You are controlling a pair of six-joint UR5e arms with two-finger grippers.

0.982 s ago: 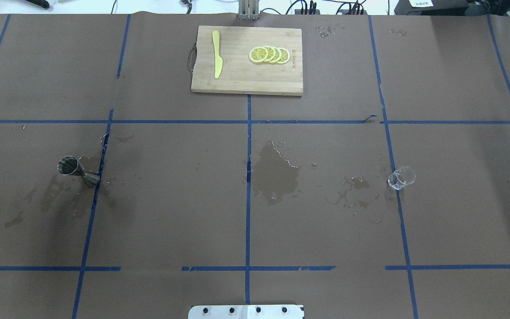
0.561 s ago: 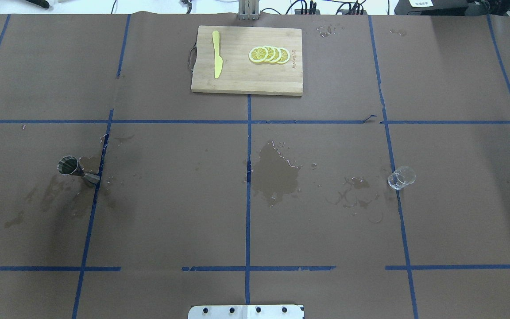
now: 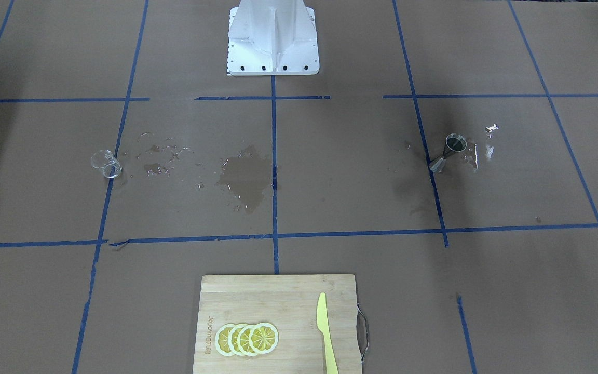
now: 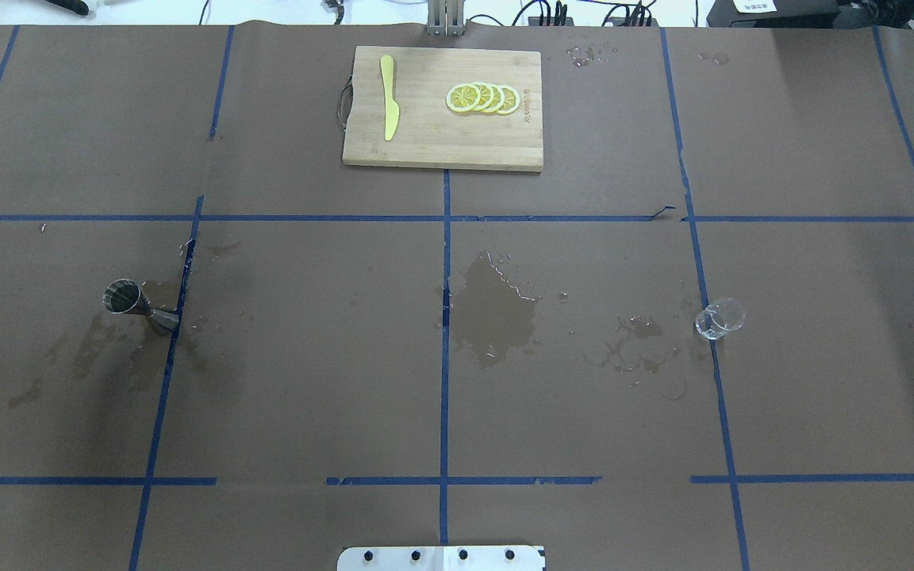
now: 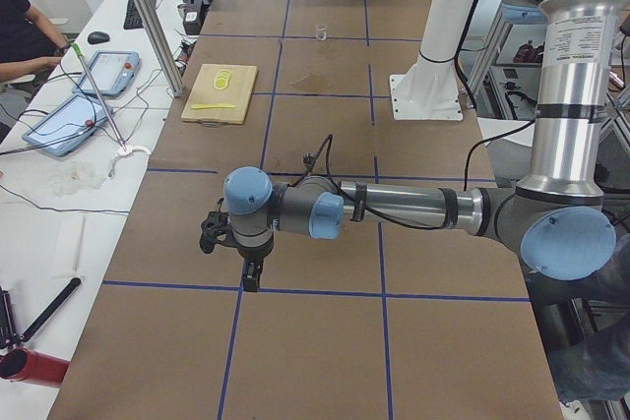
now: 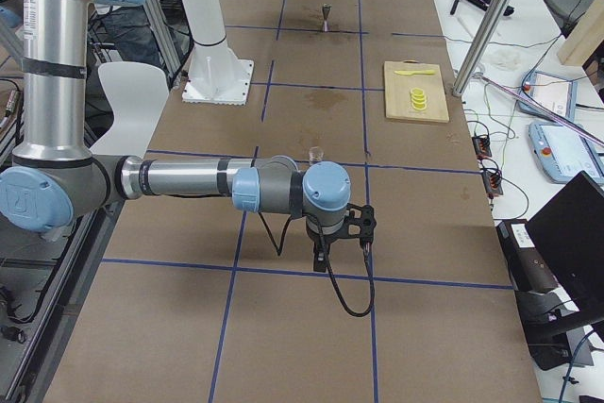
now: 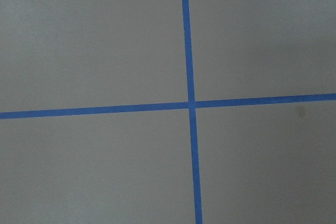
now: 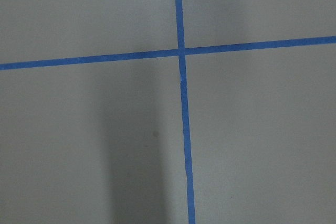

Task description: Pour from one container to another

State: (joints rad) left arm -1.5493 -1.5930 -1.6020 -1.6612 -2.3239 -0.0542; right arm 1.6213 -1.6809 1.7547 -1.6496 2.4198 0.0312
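The clear glass cup (image 4: 720,319) stands upright on the brown paper at the right, on a blue tape line; it also shows in the front-facing view as the glass cup (image 3: 106,164). The steel jigger (image 4: 140,305) stands upright at the left, by another tape line. Neither arm enters the overhead or front views. My left gripper (image 5: 250,277) hangs over bare paper far outside the jigger; my right gripper (image 6: 321,261) hangs likewise beyond the glass. I cannot tell whether either is open or shut. Both wrist views show only paper and tape.
A wooden cutting board (image 4: 425,143) with lemon slices (image 4: 482,97) and a yellow knife (image 4: 389,97) lies at the far middle. Wet patches (image 4: 497,313) darken the paper at the centre, near the glass and around the jigger. The robot's base plate (image 4: 441,557) sits at the near edge.
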